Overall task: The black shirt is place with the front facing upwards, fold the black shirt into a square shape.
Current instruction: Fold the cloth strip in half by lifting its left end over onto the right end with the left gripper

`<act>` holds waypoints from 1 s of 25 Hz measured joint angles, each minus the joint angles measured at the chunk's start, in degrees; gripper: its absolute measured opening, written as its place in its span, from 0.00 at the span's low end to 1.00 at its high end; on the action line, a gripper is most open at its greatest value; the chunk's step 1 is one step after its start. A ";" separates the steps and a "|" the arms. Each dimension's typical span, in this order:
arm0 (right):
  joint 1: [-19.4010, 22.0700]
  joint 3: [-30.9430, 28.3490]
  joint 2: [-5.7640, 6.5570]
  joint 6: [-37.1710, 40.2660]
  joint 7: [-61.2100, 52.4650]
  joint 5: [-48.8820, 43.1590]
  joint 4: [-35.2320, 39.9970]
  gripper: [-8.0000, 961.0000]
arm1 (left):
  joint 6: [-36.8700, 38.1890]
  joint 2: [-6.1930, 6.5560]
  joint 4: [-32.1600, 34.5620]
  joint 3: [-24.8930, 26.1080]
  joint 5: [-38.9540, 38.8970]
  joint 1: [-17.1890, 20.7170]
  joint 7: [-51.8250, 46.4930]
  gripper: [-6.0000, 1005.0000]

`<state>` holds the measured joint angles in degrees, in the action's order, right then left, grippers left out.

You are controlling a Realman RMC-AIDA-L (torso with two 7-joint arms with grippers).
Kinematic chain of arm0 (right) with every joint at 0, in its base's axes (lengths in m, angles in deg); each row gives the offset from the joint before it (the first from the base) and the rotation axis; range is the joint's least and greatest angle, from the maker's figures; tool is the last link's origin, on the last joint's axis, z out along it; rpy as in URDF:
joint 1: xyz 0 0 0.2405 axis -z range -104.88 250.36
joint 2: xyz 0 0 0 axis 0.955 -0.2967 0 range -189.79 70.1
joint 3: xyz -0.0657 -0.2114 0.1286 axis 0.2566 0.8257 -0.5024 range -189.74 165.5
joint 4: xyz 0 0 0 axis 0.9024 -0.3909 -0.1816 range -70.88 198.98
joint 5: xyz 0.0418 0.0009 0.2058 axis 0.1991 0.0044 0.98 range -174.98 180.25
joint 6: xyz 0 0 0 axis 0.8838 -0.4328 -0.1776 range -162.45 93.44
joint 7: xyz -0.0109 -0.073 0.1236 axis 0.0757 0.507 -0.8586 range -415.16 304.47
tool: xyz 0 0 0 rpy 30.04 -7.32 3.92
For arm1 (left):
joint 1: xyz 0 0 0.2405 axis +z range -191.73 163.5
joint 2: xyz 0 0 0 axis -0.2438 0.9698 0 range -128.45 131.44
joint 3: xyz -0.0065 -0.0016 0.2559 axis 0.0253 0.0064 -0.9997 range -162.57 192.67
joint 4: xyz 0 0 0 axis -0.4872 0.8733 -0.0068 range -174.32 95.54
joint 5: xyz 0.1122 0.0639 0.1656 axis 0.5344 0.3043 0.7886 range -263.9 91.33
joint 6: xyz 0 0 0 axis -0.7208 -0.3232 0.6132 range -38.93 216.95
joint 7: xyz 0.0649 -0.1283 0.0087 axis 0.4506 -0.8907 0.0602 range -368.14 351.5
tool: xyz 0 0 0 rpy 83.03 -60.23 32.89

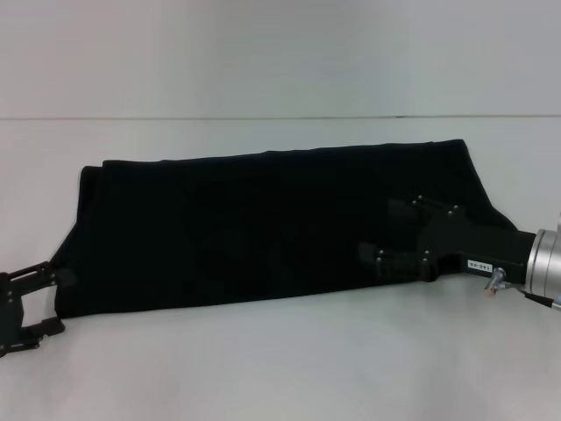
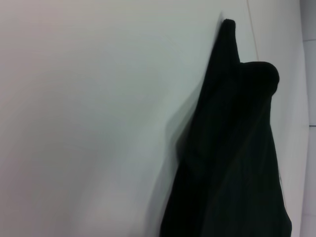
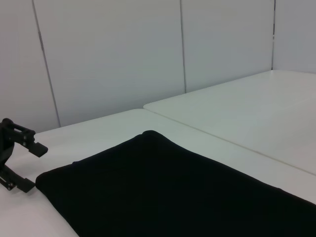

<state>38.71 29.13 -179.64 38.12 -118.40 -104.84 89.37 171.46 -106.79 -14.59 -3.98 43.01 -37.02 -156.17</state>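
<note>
The black shirt (image 1: 245,228) lies folded into a long band across the white table (image 1: 280,368), with no lettering showing. At the band's left end, just off the cloth, my open left gripper (image 1: 54,302) moves just above the table. The right wrist view shows it too, the left gripper (image 3: 19,163) beside the black shirt (image 3: 173,192). My right gripper (image 1: 372,230) hovers over the band's right part with its jaws spread and nothing seen between them. In the left wrist view the black shirt (image 2: 237,148) runs away as a dark strip.
Bare table surface (image 1: 263,79) stretches behind the shirt up to a seam line. A second white table (image 3: 247,113) adjoins on the far side, with grey wall panels (image 3: 108,54) behind it.
</note>
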 joint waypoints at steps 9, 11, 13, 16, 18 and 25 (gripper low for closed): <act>0.02 -0.34 0.00 0.22 -0.46 0.09 -0.22 0.99 | -3.68 0.00 -3.30 -0.53 0.00 -1.94 0.10 0.86; 0.02 -0.27 0.00 0.25 -0.47 0.09 -0.31 0.99 | -4.35 0.01 -3.57 -0.54 -0.01 -2.86 0.16 0.86; 0.02 -0.25 0.00 0.31 -0.48 0.09 -0.50 0.99 | -4.71 0.01 -3.61 -0.61 -0.01 -3.68 0.20 0.86; 0.02 -0.36 0.00 0.40 -0.49 0.09 -0.80 0.98 | -5.32 0.01 -3.58 -0.71 -0.01 -4.35 0.20 0.86; 0.02 -0.37 -0.01 0.38 -0.49 0.09 -0.88 0.98 | -6.05 0.01 -3.56 -0.73 -0.01 -4.69 0.20 0.86; 0.02 -0.46 -0.08 0.41 -0.49 0.08 -0.92 0.98 | -7.62 0.03 -3.28 -2.18 -0.01 -5.51 -0.34 0.81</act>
<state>38.73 28.68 -179.72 38.53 -118.89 -104.76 88.45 163.84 -106.77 -17.87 -6.17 43.00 -42.53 -156.51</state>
